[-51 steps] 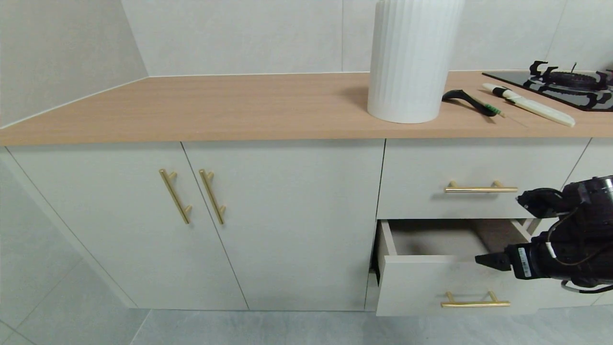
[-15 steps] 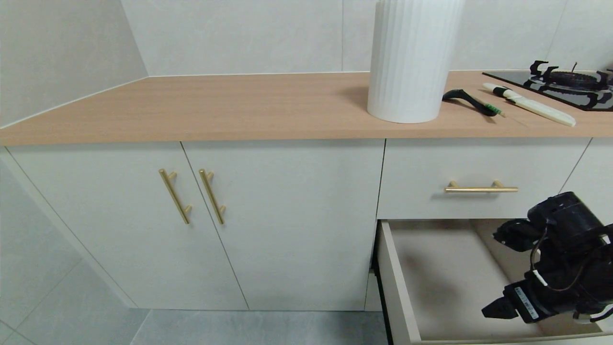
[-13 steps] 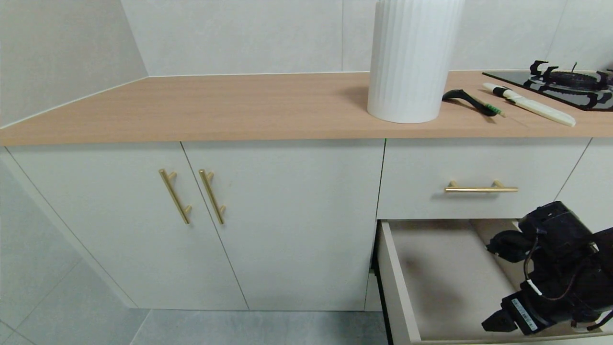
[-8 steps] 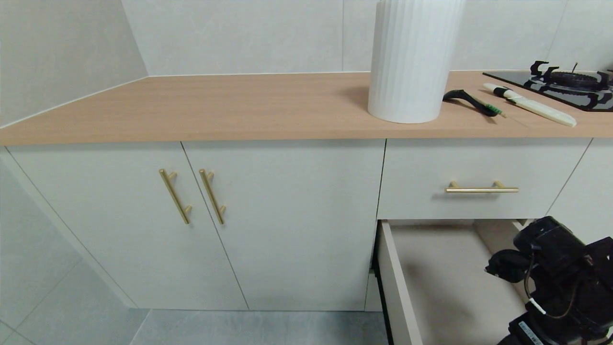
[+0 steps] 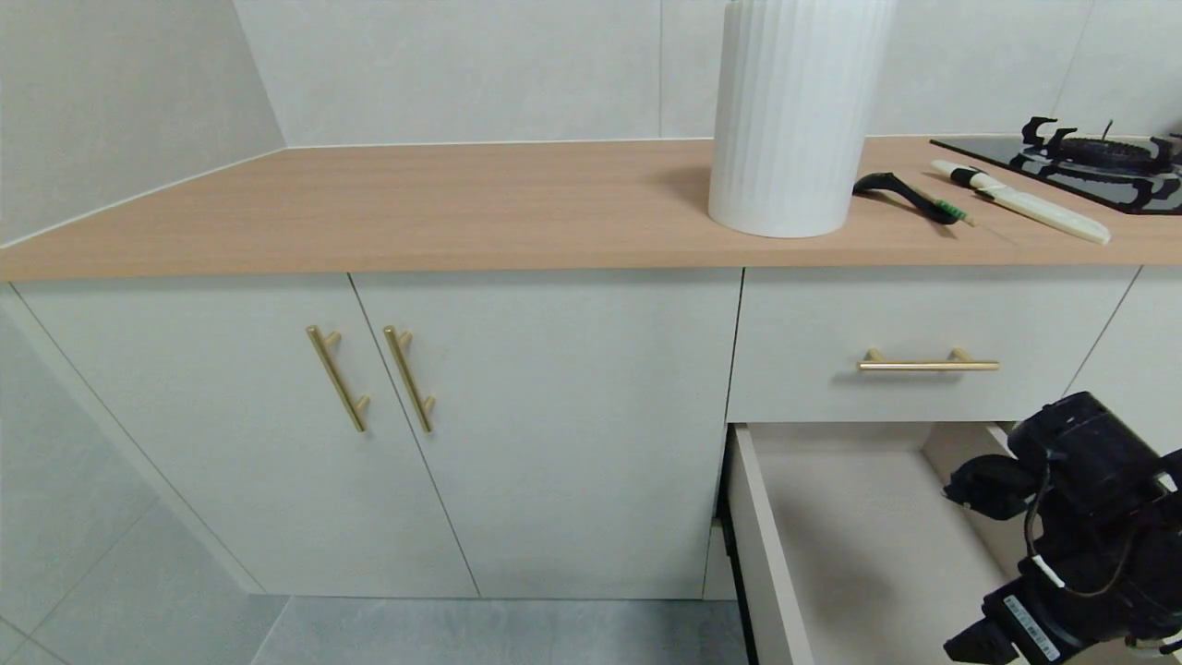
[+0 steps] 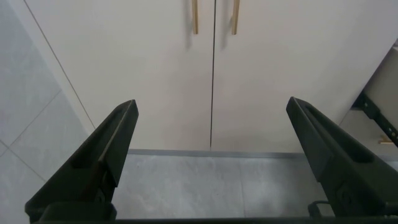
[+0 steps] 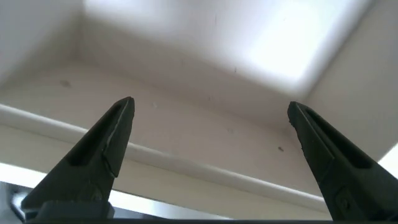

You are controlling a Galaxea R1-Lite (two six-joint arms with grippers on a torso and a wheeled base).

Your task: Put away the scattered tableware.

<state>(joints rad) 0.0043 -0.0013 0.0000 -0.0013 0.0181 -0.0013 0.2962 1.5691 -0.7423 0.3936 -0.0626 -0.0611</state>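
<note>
Claw (image 7: 209, 107) of right arm: jaws wide apart, empty, over open drawer (image 5: 753, 517); peeler (image 5: 910, 196) and knife (image 5: 1020, 201) lie above and beyond it on countertop (image 5: 462, 203); best raised clear of drawer rim, then closed across one handle.

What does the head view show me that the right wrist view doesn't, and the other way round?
Head view adds: the counter with a white ribbed vase, a peeler and a knife lying to its right, the stove at the far right, two cupboard doors, and the shut upper drawer. Right wrist view adds: a close look down between the spread fingers of the right pincer. Both: the inside of the open lower drawer.
</note>
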